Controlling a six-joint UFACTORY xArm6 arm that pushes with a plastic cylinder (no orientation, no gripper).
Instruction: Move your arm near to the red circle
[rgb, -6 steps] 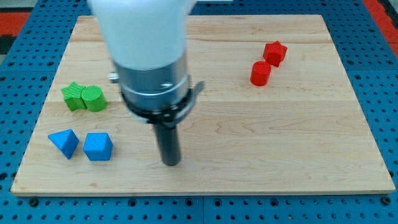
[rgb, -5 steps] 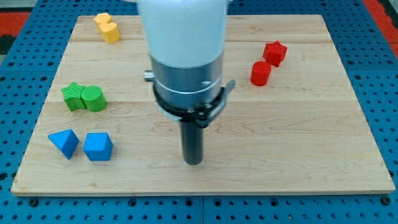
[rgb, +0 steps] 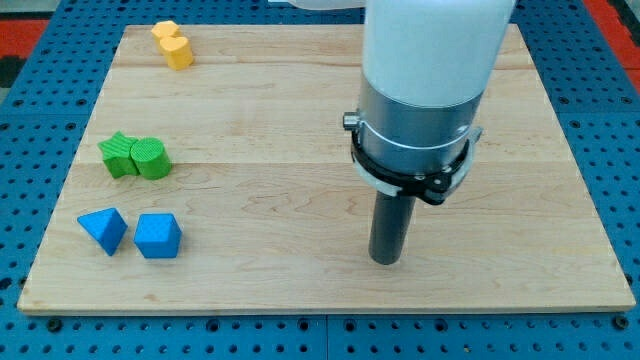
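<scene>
My tip (rgb: 385, 259) rests on the wooden board (rgb: 250, 210) at the lower middle-right. The arm's white and grey body rises above it and covers the upper right of the board. The red circle and the other red block are hidden behind the arm in this view. The tip stands well to the right of the blue blocks and touches no block.
Two yellow blocks (rgb: 173, 45) lie at the top left. A green star (rgb: 118, 154) and a green cylinder (rgb: 152, 158) touch at the left. A blue triangle (rgb: 103, 229) and a second blue block (rgb: 158, 236) sit at the lower left.
The arm and tip have moved to the view's right, from the lower middle to the lower middle-right. The arm now covers the two red blocks, and the yellow blocks have come into sight.
</scene>
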